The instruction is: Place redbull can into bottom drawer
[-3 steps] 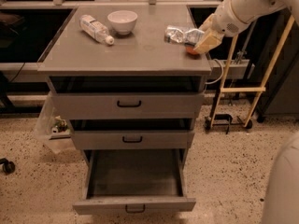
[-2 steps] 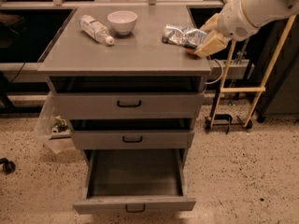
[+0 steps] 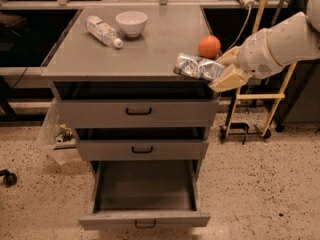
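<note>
The redbull can (image 3: 196, 67), shiny silver and blue, lies sideways in my gripper (image 3: 222, 70), held over the right front edge of the cabinet top. The gripper's tan fingers (image 3: 229, 78) are shut on the can's right end, and the white arm reaches in from the right. The bottom drawer (image 3: 144, 219) is pulled out and open below, with a small black handle on its front and nothing showing inside it. The can is well above the right end of the drawer.
On the grey cabinet top (image 3: 145, 46) are a clear plastic bottle (image 3: 102, 30), a white bowl (image 3: 131, 23) and an orange ball (image 3: 209, 46) just behind the can. The two upper drawers (image 3: 138, 112) are closed. A yellow-framed cart (image 3: 255, 96) stands at the right.
The gripper has carried the can forward from the back right of the top to its right front edge. The orange ball, hidden before, now shows.
</note>
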